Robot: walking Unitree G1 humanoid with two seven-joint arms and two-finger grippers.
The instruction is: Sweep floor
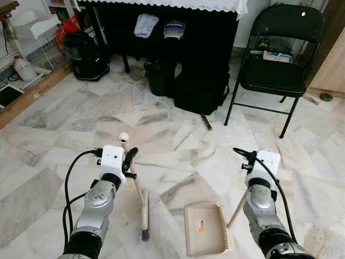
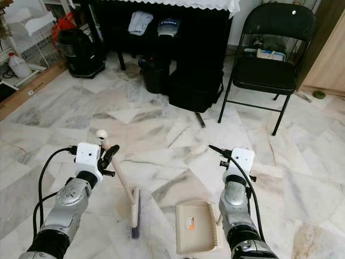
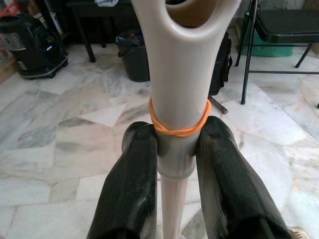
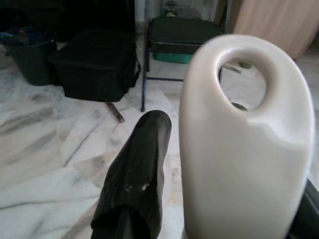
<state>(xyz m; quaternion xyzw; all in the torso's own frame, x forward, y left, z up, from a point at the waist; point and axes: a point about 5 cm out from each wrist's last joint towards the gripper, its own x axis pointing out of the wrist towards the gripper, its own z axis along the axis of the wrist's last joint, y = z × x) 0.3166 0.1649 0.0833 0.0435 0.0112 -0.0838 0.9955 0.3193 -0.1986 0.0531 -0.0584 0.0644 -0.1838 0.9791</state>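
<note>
My left gripper is shut on the cream handle of a broom. The handle's knob points up and the dark brush head rests on the marble floor. In the left wrist view both black fingers clamp the broom handle just under an orange rubber band. A beige dustpan lies flat on the floor between my arms. Its long handle rises to my right gripper, which is open around it. The looped handle end stands beside one black finger.
A black folding chair stands ahead on the right. Black bags and a dark bin sit under a black piano with a lace cover. A black vacuum cleaner is at the far left by a wooden ledge.
</note>
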